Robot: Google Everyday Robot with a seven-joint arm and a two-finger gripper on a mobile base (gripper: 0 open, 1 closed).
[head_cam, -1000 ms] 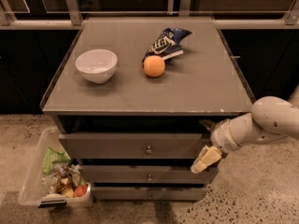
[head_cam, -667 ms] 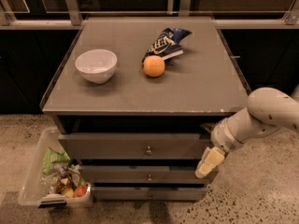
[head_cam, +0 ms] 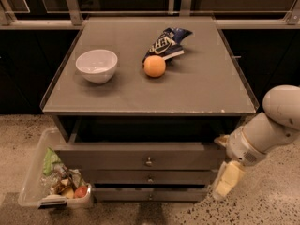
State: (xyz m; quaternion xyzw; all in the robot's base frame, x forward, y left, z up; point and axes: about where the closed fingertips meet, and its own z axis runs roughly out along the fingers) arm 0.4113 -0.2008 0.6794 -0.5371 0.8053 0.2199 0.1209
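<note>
My gripper (head_cam: 224,181) hangs low at the right front corner of the grey cabinet, beside the drawer fronts (head_cam: 149,161) and below the tabletop (head_cam: 197,88). It holds nothing that I can see. On the tabletop an orange (head_cam: 154,66) lies next to a blue chip bag (head_cam: 166,43), with a white bowl (head_cam: 96,65) to their left. All three are far above and left of the gripper.
A clear plastic bin (head_cam: 33,186) holding mixed trash and fruit stands on the speckled floor at the cabinet's left front. A metal railing (head_cam: 140,22) runs behind the table. The white arm (head_cam: 267,125) reaches in from the right.
The arm has shifted slightly right and toward the camera, and the gripper has risen a little beside the drawers. The items on the tabletop have not moved.
</note>
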